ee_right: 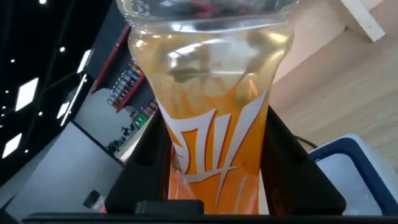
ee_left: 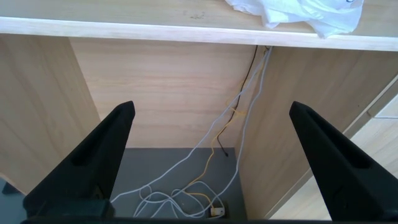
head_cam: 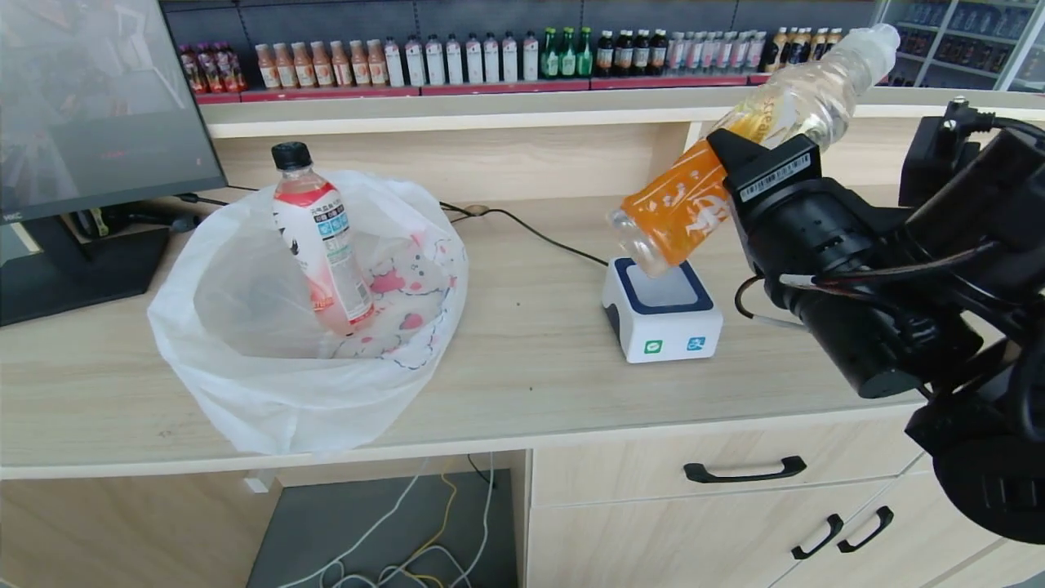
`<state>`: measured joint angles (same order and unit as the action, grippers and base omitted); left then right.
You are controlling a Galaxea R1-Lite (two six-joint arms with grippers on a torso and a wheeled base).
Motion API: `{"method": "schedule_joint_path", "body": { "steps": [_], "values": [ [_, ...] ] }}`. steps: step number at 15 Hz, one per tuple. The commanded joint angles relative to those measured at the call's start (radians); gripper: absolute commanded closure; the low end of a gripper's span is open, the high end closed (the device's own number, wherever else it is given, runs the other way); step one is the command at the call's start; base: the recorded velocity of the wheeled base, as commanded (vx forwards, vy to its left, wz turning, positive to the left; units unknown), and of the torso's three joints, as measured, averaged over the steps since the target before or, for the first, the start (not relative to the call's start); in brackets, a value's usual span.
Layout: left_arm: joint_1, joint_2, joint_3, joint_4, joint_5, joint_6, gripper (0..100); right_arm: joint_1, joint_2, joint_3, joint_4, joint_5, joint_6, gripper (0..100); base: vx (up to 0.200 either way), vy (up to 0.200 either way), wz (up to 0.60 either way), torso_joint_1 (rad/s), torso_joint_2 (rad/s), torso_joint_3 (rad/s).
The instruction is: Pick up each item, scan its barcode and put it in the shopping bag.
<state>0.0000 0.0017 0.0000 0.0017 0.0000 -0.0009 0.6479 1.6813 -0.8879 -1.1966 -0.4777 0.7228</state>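
Orange-labelled bottle: clamped in right claw, long axis tilted, base lowest, just above scanner. Shopping bag: on table, mouth open, well to the bottle's left. Left claw: fingers apart, holding nothing.

An orange-labelled bottle tilts over, perhaps touching, the scanner; pink bottle leans inside white bag.

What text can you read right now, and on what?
Held bottle: label lettering curved, partly hidden, unreadable.
Bagged bottle, in shopping bag: print too small.
Scanner: two icons, no words.
Sticker on right end effector: barcode, digits too small.
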Motion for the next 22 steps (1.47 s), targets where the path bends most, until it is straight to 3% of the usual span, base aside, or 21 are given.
{"method": "schedule_joint_path", "body": {
  "steps": [1, 6, 12, 22],
  "values": [
    [0.002, 0.0, 0.0, 0.0, 0.0, -0.001, 0, 0.001, 0.012, -0.046, 0.04, -0.027, 0.061, 100, 0.0, 0.0, 0.0, 0.0, 0.0, 0.0],
    [0.0, 0.0, 0.0, 0.0, 0.0, -0.001, 0, -0.007, 0.025, -0.052, 0.117, -0.045, 0.234, 100, 0.0, 0.0, 0.0, 0.0, 0.0, 0.0],
    [0.002, 0.0, 0.0, 0.0, 0.0, -0.001, 0, -0.014, 0.035, -0.033, 0.134, -0.101, 0.337, 100, 0.0, 0.0, 0.0, 0.0, 0.0, 0.0],
    [0.0, 0.0, 0.0, 0.0, 0.0, -0.001, 0, -0.013, 0.066, -0.01, 0.13, -0.11, 0.392, 100, 0.0, 0.0, 0.0, 0.0, 0.0, 0.0]
  ]
}}
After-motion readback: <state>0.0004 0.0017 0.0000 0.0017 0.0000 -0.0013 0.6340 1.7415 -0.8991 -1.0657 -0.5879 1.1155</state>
